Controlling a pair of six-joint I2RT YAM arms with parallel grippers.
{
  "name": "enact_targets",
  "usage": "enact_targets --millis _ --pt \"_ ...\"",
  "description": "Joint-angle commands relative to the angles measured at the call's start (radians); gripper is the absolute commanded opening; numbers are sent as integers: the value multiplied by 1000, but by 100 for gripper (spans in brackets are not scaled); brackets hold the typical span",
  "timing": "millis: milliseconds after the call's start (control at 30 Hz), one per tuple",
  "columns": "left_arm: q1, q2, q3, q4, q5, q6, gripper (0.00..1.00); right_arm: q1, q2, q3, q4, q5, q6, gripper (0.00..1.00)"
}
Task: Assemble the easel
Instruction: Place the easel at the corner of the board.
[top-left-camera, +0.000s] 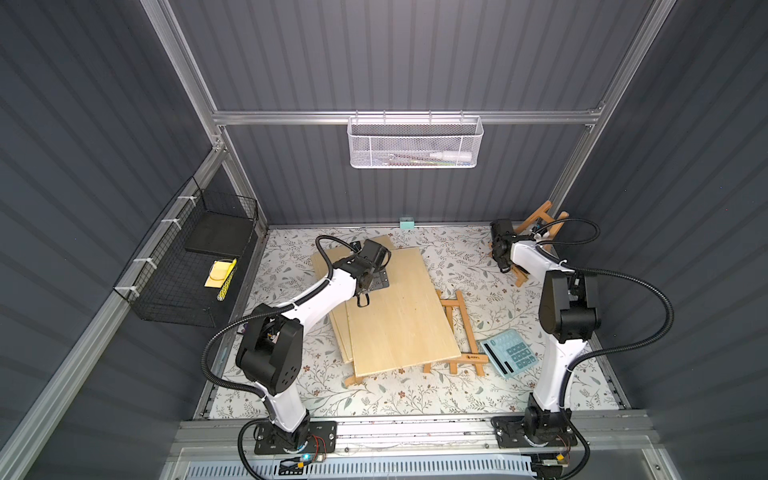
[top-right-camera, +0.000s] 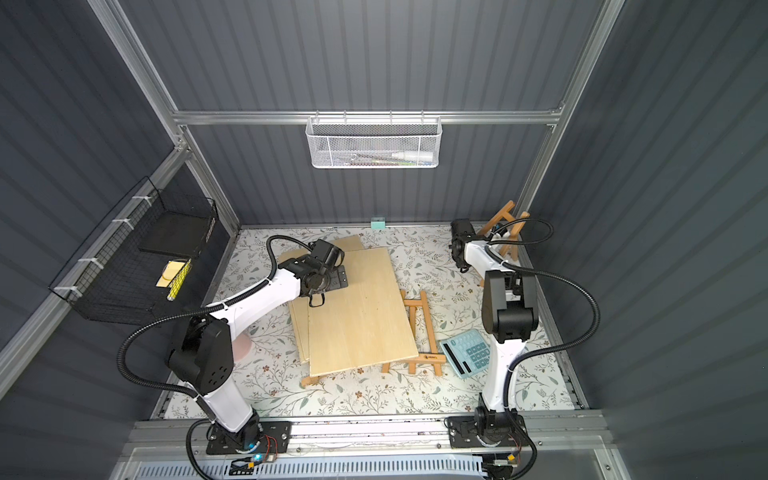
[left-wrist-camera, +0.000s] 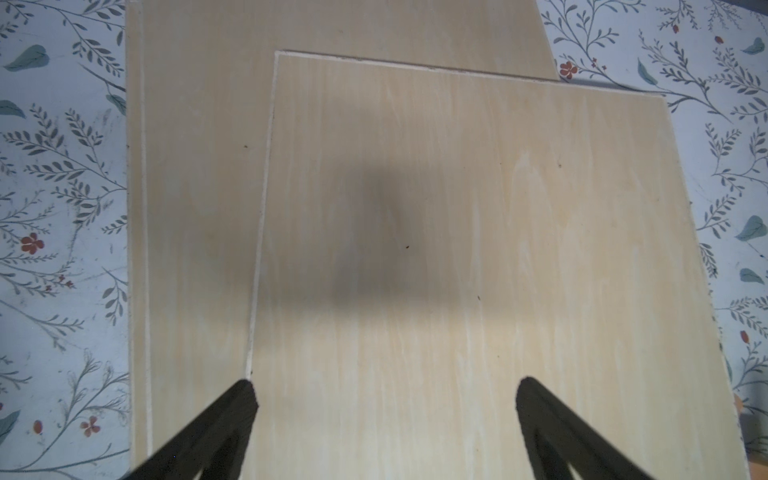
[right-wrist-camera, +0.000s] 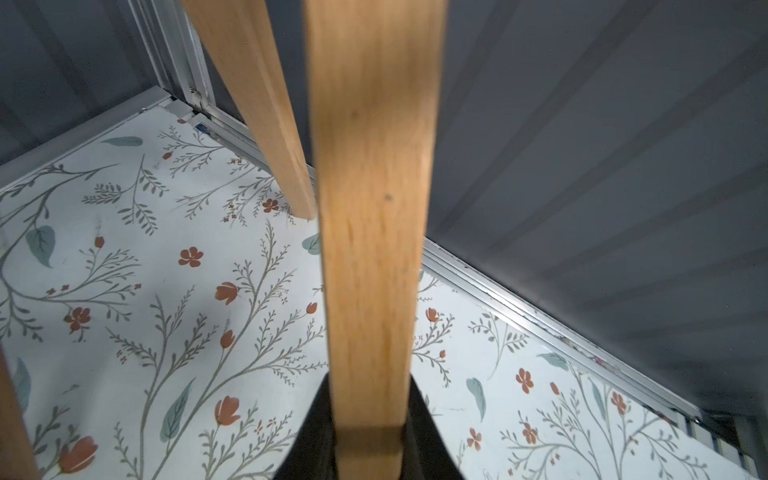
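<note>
Floral mat (top-left-camera: 415, 399), grey walls (top-left-camera: 374, 62); L hand (left-wrist-camera: 386, 399) gapes over boards (top-left-camera: 399, 307), R hand (right-wrist-camera: 370, 419) clamps easel (right-wrist-camera: 374, 187).

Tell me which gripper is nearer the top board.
Left. The left gripper hangs open above the top board; right gripper is off by the back wall, shut on the upright easel.

Boards (top-left-camera: 399, 307) centre; easel frame (top-left-camera: 473, 358) right (partly under); calculator (top-left-camera: 510, 353) further right.

The table (top-left-camera: 415, 399), covered in a floral print, carries stacked boards (top-left-camera: 399, 307) at its middle. An easel (top-left-camera: 473, 357) lies flat just right of them, partly under their edge, with a calculator (top-left-camera: 513, 353) beside it. A small teal block (top-left-camera: 407, 223) sits at the far edge. A second easel (top-left-camera: 534, 217) stands in the far right corner.
</note>
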Motion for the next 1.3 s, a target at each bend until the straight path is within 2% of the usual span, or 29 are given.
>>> enact_targets --millis 0,33,133,500,700,733,867,1000,1100,1200,1267 --pt "-2 -51 19 -40 -40 14 99 1 17 64 -130 -10 109 39" --pt "-2 -54 15 -40 -44 14 99 0 15 66 -148 -31 124 49" --pt "-2 -52 14 -36 -51 14 99 1 -2 53 -168 -95 140 58" --pt "-2 -29 33 -36 -65 17 100 3 -160 -94 -92 -342 78 67" --pt "4 -9 51 -49 -50 31 100 -3 -371 -215 -82 -432 1 73" --pt "5 -2 92 -58 -45 30 99 -3 -408 -233 -79 -453 -15 73" --pt "10 20 118 -107 -20 22 100 31 -536 -312 -34 -649 -145 73" --pt "46 2 97 -144 48 -4 100 160 -584 -363 17 -870 -313 74" --pt "60 -24 73 -181 62 2 100 236 -598 -412 57 -1078 -352 78" --pt "60 -42 36 -236 42 15 99 299 -596 -461 97 -1224 -376 82" --pt "61 -54 10 -259 31 20 99 321 -580 -480 100 -1279 -393 83"
